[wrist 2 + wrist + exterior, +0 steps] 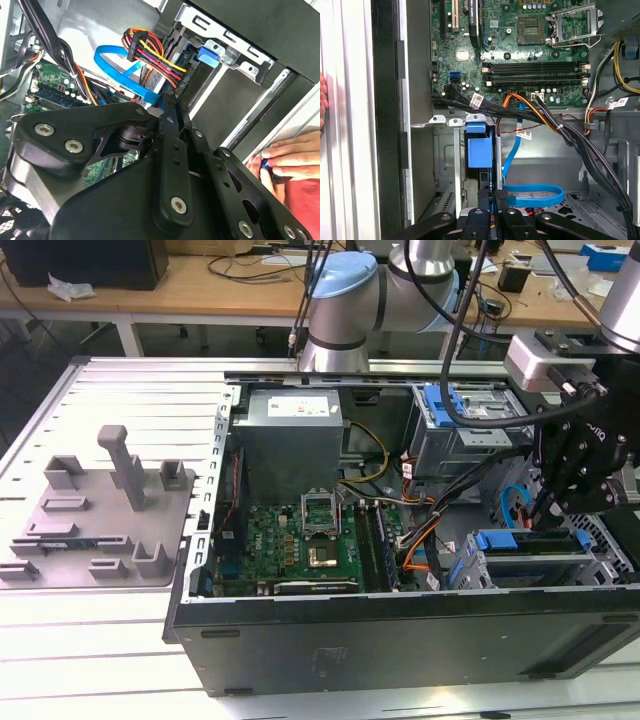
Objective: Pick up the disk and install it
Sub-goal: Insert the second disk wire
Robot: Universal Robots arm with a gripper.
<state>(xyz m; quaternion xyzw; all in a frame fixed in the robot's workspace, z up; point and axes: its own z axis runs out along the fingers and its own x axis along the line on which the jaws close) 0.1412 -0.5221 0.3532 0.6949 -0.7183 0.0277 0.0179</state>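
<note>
Open computer case [400, 635] on slotted bench; gripper [492, 200] fingers clamped on disk [480, 150], lower centre; straight, level seating into bay advised.

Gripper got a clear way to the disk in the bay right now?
Likely yes: the gripper sits right by the disk, with nothing between them; the blue cable lies beside.

Around the drive cage [470, 150], room is tight. The hand [492, 205] sits at its mouth, beside a blue data cable [530, 192] looping across the bay floor. Black and orange cable bundles [555, 125] cross between cage and motherboard [520, 55]. A person's fingers [290, 157] rest outside the case wall beside the cage.
</note>
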